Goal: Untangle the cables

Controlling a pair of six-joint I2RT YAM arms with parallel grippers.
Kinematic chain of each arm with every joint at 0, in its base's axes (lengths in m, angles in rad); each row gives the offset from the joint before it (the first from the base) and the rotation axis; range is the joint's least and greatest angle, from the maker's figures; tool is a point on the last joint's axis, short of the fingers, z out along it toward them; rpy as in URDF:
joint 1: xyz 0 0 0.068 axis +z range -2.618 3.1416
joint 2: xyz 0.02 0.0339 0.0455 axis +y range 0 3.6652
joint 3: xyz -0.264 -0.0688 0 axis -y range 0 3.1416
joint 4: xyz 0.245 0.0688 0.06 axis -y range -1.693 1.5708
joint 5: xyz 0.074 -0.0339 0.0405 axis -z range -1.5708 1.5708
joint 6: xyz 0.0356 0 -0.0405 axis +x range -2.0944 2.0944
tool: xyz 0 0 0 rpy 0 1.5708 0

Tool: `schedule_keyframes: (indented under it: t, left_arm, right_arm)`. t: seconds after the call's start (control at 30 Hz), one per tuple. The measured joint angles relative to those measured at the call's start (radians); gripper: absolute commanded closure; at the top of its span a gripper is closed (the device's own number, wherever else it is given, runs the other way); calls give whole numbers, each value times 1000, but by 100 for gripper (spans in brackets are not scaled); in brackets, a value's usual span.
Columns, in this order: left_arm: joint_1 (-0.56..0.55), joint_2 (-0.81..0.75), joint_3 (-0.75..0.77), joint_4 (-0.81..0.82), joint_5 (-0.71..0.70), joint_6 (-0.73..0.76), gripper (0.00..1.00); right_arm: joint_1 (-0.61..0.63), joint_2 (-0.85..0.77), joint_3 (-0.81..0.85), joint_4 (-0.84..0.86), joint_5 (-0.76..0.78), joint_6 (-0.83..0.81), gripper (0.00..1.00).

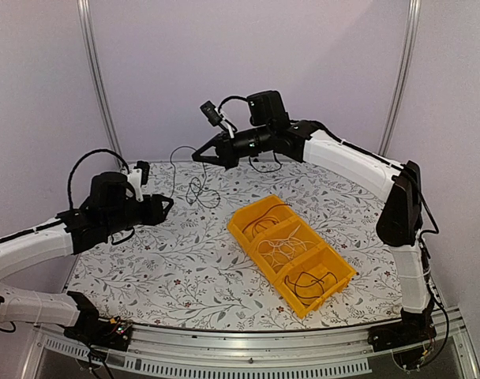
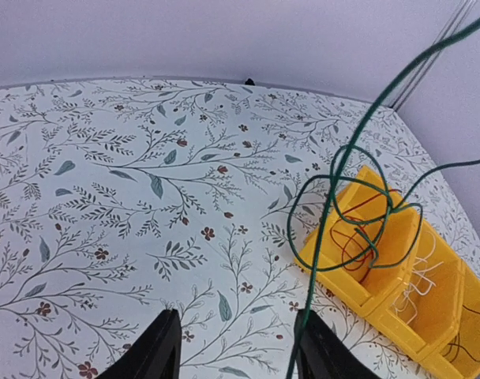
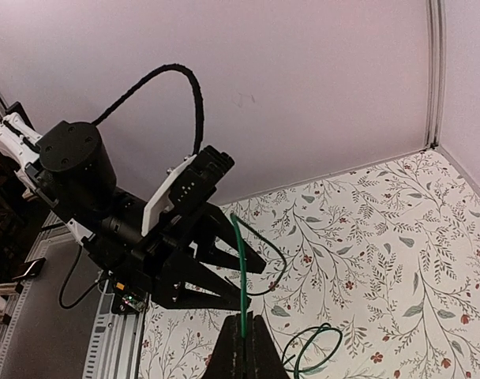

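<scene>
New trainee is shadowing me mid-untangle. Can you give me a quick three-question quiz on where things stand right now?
1. True or false: the right tool is shut on the green cable.
2. The left tool is: A) open B) shut on the cable C) shut, empty.
3. Fill in: the middle compartment of the bin holds a ____ cable.

Key: 1 true. 2 A. 3 white cable.
</scene>
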Motion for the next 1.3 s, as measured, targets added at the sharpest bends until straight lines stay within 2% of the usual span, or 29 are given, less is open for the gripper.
schedule_keyframes:
  t: [0.3,0.6,0.83,0.97,1.1,1.3]
  left_arm:
    - [36,66,-122,284,92,-179,49]
    - [69,216,-117,489,223,-259,54]
    - [81,330,-49,552,292,-277,66]
    - [84,404,-2,580,303,-278,85]
    - [85,479,35,581,254,-291,98]
    - [88,620,72,563,153,-306,100]
  right_arm:
    - [0,-23,0,-1,-19,-32,100]
    - [2,-23,-1,-10,-25,-51,100]
    - [3,-23,-1,-14,-24,-62,100]
    - [3,-23,-1,-16,-27,-74,100]
    - [3,-26,-1,-16,-34,-86,100]
    - [3,-75,19,-17,-29,-96,100]
